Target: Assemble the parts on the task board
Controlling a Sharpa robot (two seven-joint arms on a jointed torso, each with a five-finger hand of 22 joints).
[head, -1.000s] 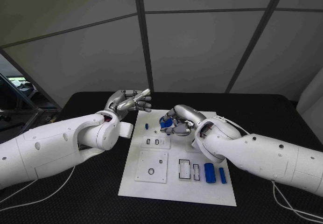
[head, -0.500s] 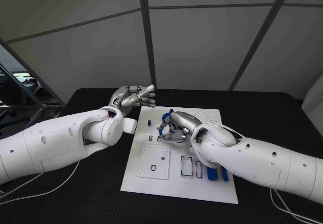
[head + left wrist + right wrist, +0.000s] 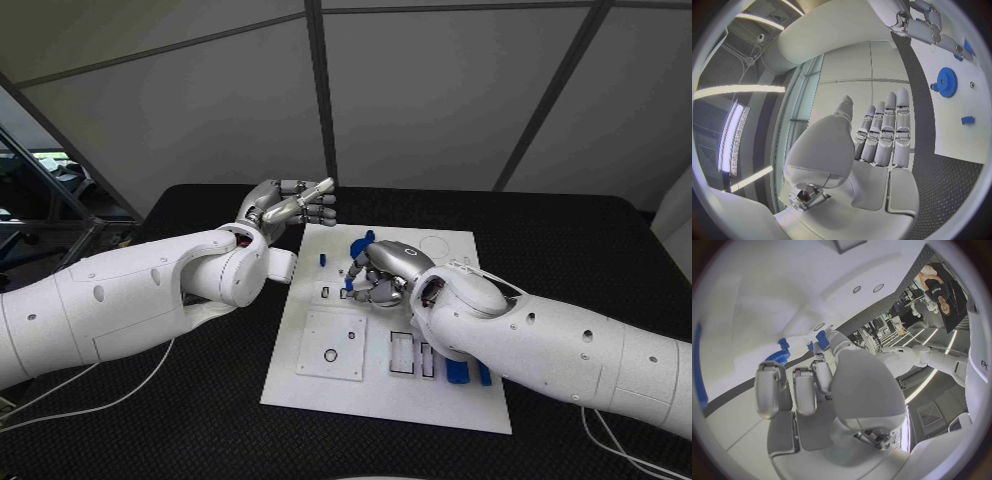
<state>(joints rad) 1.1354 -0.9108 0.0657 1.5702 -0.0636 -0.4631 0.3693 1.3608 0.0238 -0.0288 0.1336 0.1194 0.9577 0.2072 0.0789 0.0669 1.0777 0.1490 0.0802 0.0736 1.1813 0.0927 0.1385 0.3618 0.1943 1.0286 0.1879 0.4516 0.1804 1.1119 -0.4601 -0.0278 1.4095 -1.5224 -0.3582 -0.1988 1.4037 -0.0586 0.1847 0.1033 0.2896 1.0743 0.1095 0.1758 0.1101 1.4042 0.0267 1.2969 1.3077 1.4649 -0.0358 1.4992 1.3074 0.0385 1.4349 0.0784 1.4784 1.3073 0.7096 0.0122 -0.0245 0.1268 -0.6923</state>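
Right hand (image 3: 378, 272): low over the far middle of the task board, fingers curled downward around a blue part.
Blue part at right hand (image 3: 359, 245): sits between the fingertips, on the hand's left side, above the board.
Left hand (image 3: 289, 208): raised off the table beyond the board's far left corner, fingers straight and lying close side by side, nothing in it.
Task board (image 3: 433, 400): white plate lying flat in the middle of the black table, between the two arms.
Blue gear (image 3: 946, 81): flat on the board, seen from the left wrist, well apart from the left hand's fingers (image 3: 893, 130).
Small blue piece (image 3: 967, 120): on the board near the gear.
Blue peg (image 3: 323, 260): on the board's far left part, just beside the right hand.
Two blue bars (image 3: 456, 371): side by side near the board's right edge, partly behind the right arm.
Black table (image 3: 173, 420): textured surface under the board.
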